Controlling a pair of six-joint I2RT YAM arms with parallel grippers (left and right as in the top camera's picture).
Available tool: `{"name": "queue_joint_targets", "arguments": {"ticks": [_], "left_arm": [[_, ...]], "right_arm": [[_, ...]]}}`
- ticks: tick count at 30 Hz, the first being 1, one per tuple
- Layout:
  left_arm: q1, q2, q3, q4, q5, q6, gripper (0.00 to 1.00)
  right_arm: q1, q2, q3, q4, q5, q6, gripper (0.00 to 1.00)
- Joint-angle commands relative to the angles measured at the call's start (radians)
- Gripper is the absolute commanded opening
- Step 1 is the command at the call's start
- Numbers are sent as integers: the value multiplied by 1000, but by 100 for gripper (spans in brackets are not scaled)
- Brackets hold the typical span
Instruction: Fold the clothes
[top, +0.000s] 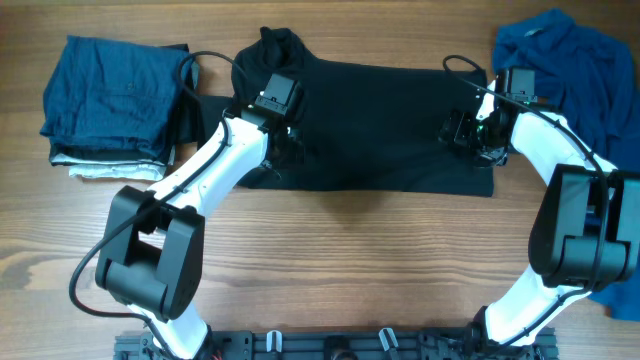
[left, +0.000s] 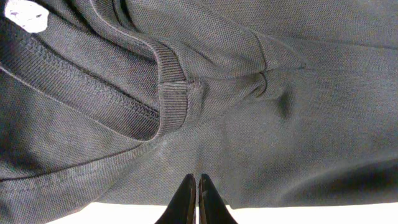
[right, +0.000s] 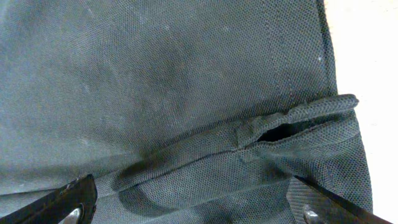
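One black shirt (top: 370, 125), spread mid-tabletop (top: 350, 260), long axis side to side.
Lies directly beneath both: right end effector (right: 196, 202) gaping wide, empty, straddling a folded hem ridge at the shirt's right end, likely nearest for a pinch; left end effector (left: 198, 193) closed tight, nothing visibly caught, by the sleeve seam. White patch (left: 26, 14) unreadable. Bright blue garment (top: 570, 60) far right.

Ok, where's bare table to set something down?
Bare wooden table forms a wide strip in front of the black collared shirt, and in front of the folded dark blue stack. Crowded at the back: stack, shirt, crumpled bright blue garment.
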Motion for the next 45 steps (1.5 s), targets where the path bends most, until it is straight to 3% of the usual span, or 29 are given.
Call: {"name": "queue_joint_targets", "arguments": {"ticks": [1,7,18,23,30,36,40,43,45], "left_arm": [[0,28,-17,4,-8,10,4],[1,60,-20,24,-97,9,4],[2,130,-20,67,-113,9,4],[6,131,-20,238,-289,10,4],[18,137,-20,496,-288,35,4],[40,212,-10,686,-164,58,4],[50,91,125,528,-196,84,4],[64,-27,218,312,-217,79,4],[87,-103,225,115,-216,0,4]], "right_arm": [[-4,14,33,3,-47,-3,99],[-4,-27,46,3,-68,-3,100],[-4,-45,46,-20,-68,-3,99],[-4,-45,46,-20,-67,-3,99],[-4,-45,46,-20,-63,-3,99],[-5,-45,46,4,-51,-6,100],[-5,-46,69,40,-45,-29,99],[-5,-47,75,39,-45,-29,100],[-5,-47,75,34,-45,-29,100]]}}
